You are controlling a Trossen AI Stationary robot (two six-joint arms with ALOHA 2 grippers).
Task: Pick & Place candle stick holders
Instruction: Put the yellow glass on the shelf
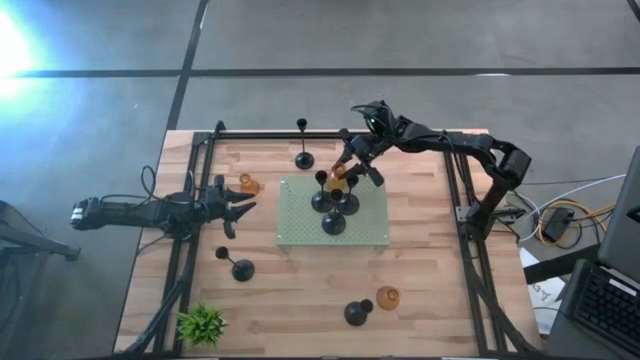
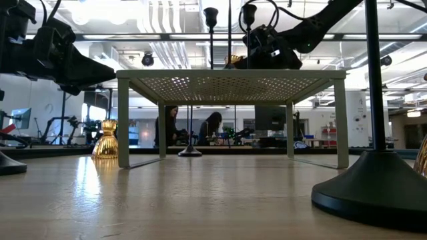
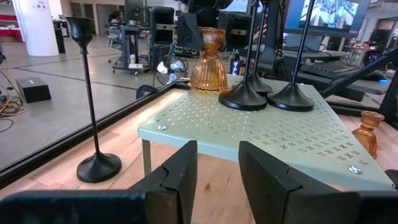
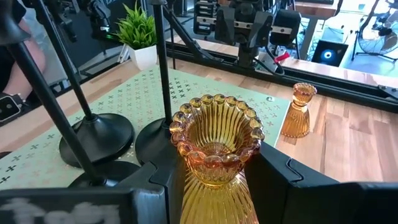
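The right gripper [image 4: 214, 177] is clamped around an amber glass holder [image 4: 217, 146], its two fingers pressing the ribbed body on either side. In the high view this holder stands at the middle of the far edge of the pale green raised mat [image 1: 365, 225], right beside three black holders [image 1: 333, 205] already standing there. That closeness is the main risk: in the right wrist view the thin black stems rise just beside the glass, so a sideways drift while letting go would probably knock a stem and tip its holder, maybe into the others. The glass is smooth and ribbed, so a loose grip could let it slip or end up tilted.

Farther off, the left gripper [image 1: 240, 208] waits near the mat's left edge, its fingers parted and empty, with another amber holder [image 1: 247, 184] just beside it. More black holders [image 1: 240, 266] and an amber one [image 1: 388, 297] sit on the bare wood.
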